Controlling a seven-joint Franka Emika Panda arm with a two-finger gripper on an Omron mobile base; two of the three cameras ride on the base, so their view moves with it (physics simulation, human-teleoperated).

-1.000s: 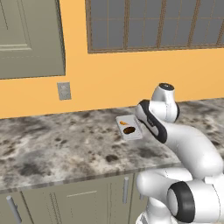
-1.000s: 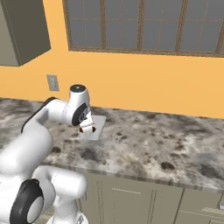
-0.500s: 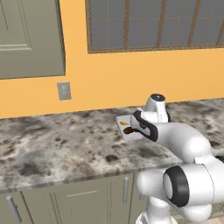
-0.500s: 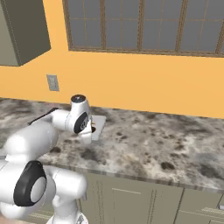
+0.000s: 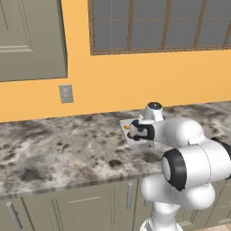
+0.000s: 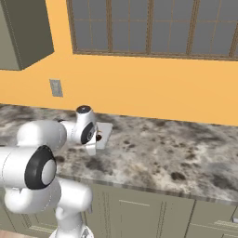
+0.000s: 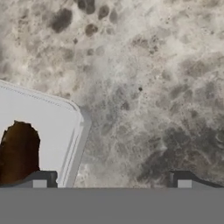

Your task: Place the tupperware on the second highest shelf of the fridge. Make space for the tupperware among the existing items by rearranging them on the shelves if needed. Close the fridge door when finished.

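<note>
You are at the pick-up step: nothing has yet been lifted, and the fridge work lies ahead. The marbled counter [image 5: 67,144] runs beneath the orange wall and the window, and the arm is folded low over it from the base. The tupperware [image 5: 131,132] — a shallow pale container holding dark and orange contents — rests flat on the counter near the back wall, with the tool [image 7: 111,181] just above its near edge. In the hand view the tool's fingertips [image 7: 39,179] stand spread wide apart, released and holding nothing; one tip sits over the tupperware's interior, the other over bare counter beyond its rim, so the rim falls between them. Your next move, as I judge it, is to descend and close on that rim wall, keeping the container level so the contents do not shift. The base views give you the arm's posture and the container's place on the counter, but the wrist hides the fingers there; the hand view alone shows finger spread and the rim alignment, and a dark brown lump [image 7: 17,151] inside.
</note>
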